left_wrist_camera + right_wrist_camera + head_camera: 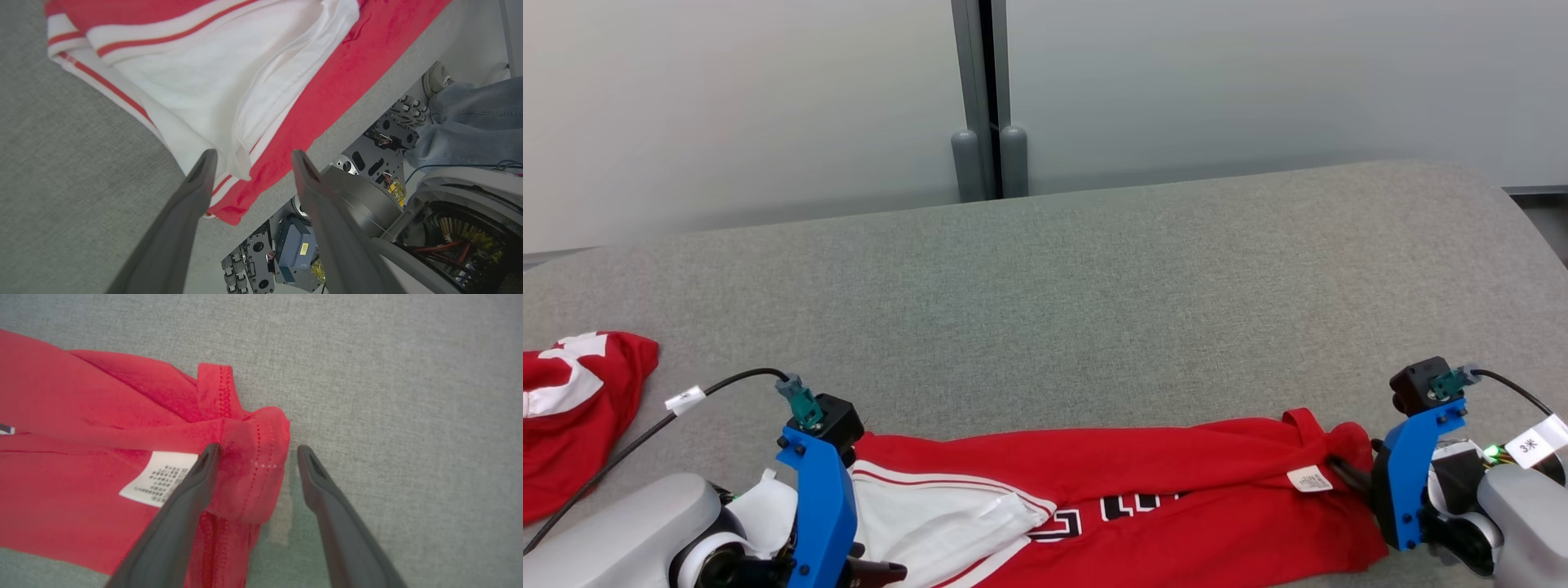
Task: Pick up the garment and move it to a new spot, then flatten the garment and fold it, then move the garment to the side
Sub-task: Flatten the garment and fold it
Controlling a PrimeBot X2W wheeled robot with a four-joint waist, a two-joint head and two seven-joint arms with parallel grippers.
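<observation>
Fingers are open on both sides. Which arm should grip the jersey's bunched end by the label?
Right, likely. The right fingers stand open around that bunched end, beside the label; the left fingers are at the far, white-striped end of the jersey.

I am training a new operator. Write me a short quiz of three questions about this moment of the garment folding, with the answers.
1. True or false: the left hand is shut on the long red jersey with white trim.
2. The small white care label lies nearest to: A) the right hand; B) the left hand; C) the other crumpled red-and-white garment.
3. Fill in: the other garment lies on the robot's ____ side of the grey fabric-covered table.
Key: 1 false, its fingers stand apart; 2 A; 3 left.
</observation>
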